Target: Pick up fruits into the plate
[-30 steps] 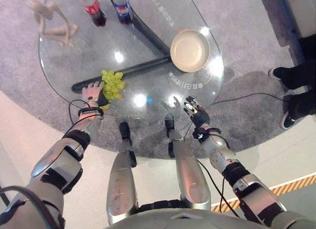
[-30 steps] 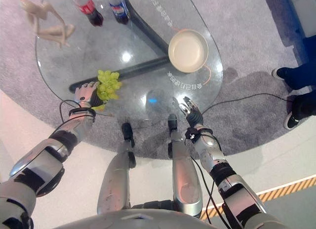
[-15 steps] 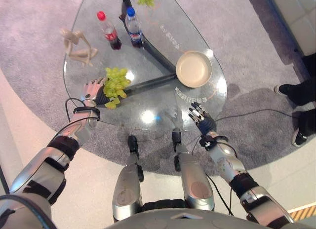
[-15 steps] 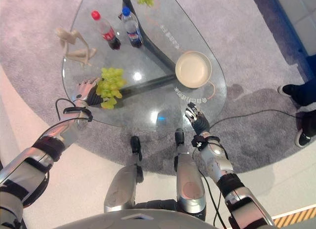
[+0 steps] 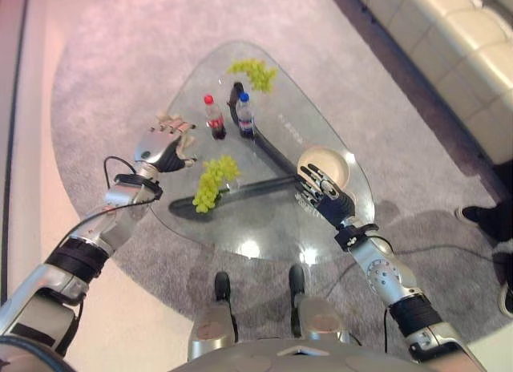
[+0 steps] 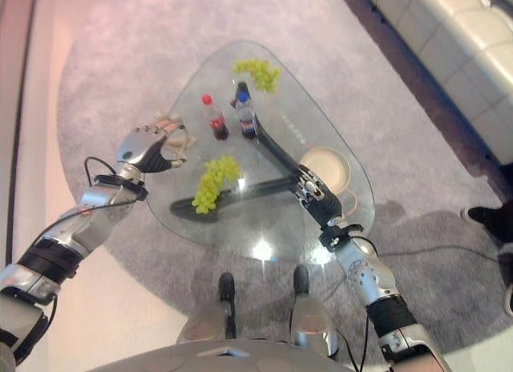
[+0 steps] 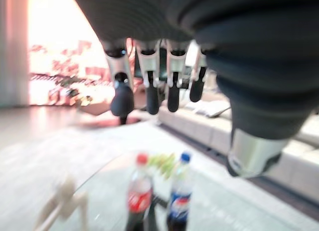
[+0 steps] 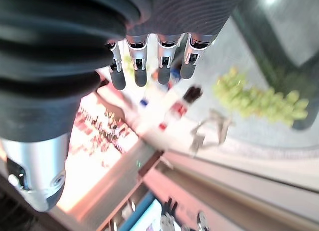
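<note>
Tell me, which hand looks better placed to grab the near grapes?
The left hand, probably: it hovers half open, high above the near grapes. The right hand, fully open, is over by the plate.

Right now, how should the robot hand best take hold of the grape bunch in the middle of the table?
Probably from above, across the thick upper end of the near grape bunch. It lies flat and elongated on the glass table, tapering toward the robot, and the half-open left robot hand is high above it.

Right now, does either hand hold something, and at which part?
Nothing is held. The left hand is half open and the right hand is open, apart from the grapes on the table.
</note>
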Tool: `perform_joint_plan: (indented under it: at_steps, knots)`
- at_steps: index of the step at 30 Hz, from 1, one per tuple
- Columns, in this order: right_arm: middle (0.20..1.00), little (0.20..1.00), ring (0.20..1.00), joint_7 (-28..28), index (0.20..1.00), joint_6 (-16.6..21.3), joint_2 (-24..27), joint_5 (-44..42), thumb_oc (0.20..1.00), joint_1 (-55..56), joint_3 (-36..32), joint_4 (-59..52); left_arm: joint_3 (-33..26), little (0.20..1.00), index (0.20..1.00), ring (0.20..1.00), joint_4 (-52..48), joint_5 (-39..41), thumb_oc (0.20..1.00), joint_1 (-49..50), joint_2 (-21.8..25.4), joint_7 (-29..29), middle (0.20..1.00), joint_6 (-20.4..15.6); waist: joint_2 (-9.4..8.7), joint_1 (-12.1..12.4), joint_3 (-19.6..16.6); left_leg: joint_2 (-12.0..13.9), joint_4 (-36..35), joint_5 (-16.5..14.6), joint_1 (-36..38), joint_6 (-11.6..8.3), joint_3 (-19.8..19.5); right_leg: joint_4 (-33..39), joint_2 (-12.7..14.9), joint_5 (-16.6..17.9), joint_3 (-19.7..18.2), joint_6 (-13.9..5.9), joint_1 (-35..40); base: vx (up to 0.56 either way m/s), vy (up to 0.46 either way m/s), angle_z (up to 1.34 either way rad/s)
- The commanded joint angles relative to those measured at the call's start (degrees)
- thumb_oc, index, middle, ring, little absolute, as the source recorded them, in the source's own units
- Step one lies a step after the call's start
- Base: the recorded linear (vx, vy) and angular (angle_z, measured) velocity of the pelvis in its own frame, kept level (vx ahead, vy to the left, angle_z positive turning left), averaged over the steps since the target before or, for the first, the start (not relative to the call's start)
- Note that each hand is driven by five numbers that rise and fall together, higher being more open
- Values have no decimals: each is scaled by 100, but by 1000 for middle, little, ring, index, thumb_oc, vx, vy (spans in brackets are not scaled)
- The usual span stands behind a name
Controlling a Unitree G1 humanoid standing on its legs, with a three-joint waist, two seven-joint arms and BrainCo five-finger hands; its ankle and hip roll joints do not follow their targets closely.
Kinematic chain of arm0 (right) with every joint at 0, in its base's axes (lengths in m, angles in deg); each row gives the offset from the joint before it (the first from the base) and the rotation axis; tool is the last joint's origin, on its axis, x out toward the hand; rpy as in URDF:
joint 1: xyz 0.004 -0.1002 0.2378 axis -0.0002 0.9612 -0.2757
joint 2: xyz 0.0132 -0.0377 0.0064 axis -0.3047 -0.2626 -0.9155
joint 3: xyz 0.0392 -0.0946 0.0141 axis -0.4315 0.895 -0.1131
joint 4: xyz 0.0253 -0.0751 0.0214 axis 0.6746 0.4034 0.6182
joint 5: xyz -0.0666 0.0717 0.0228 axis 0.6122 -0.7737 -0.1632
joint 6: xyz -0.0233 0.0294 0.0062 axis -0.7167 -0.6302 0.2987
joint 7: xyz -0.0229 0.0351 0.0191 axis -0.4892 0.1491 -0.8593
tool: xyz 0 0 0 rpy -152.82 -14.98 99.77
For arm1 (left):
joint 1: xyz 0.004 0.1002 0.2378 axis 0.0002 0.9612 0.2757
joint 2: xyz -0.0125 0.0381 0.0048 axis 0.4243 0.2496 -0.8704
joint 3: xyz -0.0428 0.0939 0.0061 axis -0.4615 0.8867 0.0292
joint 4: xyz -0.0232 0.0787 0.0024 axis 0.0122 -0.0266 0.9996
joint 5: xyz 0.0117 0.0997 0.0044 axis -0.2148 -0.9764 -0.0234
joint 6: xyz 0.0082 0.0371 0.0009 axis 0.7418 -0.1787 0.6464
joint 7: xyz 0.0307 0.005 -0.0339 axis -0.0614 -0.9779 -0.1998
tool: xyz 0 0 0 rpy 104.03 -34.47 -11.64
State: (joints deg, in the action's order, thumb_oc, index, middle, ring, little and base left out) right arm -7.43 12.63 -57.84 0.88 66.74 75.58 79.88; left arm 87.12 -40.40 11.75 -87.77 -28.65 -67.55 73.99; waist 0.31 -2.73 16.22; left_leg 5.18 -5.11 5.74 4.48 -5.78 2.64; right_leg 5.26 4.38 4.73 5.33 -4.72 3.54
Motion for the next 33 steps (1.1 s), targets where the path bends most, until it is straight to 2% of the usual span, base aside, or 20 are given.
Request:
perform_joint_plan:
  at_steps: [1, 11, 12, 13, 20, 24, 28, 31, 33]
  knots:
    - [1000, 1000, 1000, 216, 1000, -15, -52, -185, 1000, 94, 13, -600, -185, 200, 200, 200, -236, -334, 200, 20, -154, -202, 200, -239, -77, 127, -538, -532, 181, -776, 58, 375, 104, -351, 27, -434, 221, -143, -25, 116, 2, 11]
    - [1000, 1000, 1000, -9, 1000, -205, -99, -93, 1000, 232, 148, -1013, -222, 200, 200, 200, -511, -198, 200, 314, -218, -664, 200, -180, -67, 171, -813, -534, 74, -878, 414, 412, 114, -144, 31, -464, 307, -164, 397, 70, 8, 6]
    - [1000, 1000, 1000, -7, 1000, -213, -104, -50, 1000, 271, 150, -1005, -248, 517, 517, 517, -517, -139, 517, 386, -235, -695, 517, -126, -66, 170, -825, -532, 71, -882, 429, 416, 123, -127, 31, -461, 304, -165, 418, 35, 7, 0]
    - [1000, 1000, 1000, -7, 1000, -190, -123, 32, 1000, 318, 157, -977, -294, 1000, 1000, 1000, -528, -85, 1000, 486, -273, -743, 1000, -66, -63, 172, -828, -527, 71, -884, 445, 415, 133, -121, 35, -460, 306, -168, 438, 42, 10, 1]
    - [1000, 1000, 1000, -312, 1000, 115, -111, 973, 1000, 450, 186, -610, -382, 1000, 1000, 1000, -225, 663, 1000, 759, -643, -733, 1000, 417, 26, 157, -719, -512, 87, -882, 503, 410, 193, -166, 64, -497, 405, -168, 494, 26, 41, 1]
    - [1000, 1000, 1000, -577, 1000, 201, -18, 1650, 1000, 511, 135, -266, -377, 1000, 1000, 1000, 95, 1054, 1000, 785, -879, -649, 1000, 817, 101, 105, -576, -516, 113, -873, 485, 413, 176, -230, 92, -516, 442, -160, 448, 5, 64, 2]
    - [1000, 1000, 1000, -581, 1000, 251, 34, 1738, 1000, 489, 118, 232, -220, 1000, 1000, 1000, 512, 1369, 1000, 589, -1084, -334, 1000, 1193, 177, 32, -365, -510, 238, -875, 317, 403, 181, -348, 127, -535, 445, -143, 266, -38, 68, 1]
    - [1000, 1000, 1000, -607, 1000, 300, 120, 1780, 1000, 363, 132, 505, -103, 1000, 1000, 1000, 875, 1626, 1000, 318, -1158, -68, 1000, 1296, 229, -27, -165, -518, 337, -866, 131, 387, 184, -455, 151, -537, 410, -124, 53, -111, 77, 0]
    - [1000, 1000, 1000, -601, 1000, 381, 259, 1719, 1000, 97, 190, 776, 62, 1000, 1000, 1000, 1334, 1938, 1000, -158, -1208, 342, 1000, 1416, 257, -119, 191, -529, 491, -846, -172, 361, 206, -570, 177, -521, 336, -101, -249, -246, 68, -2]
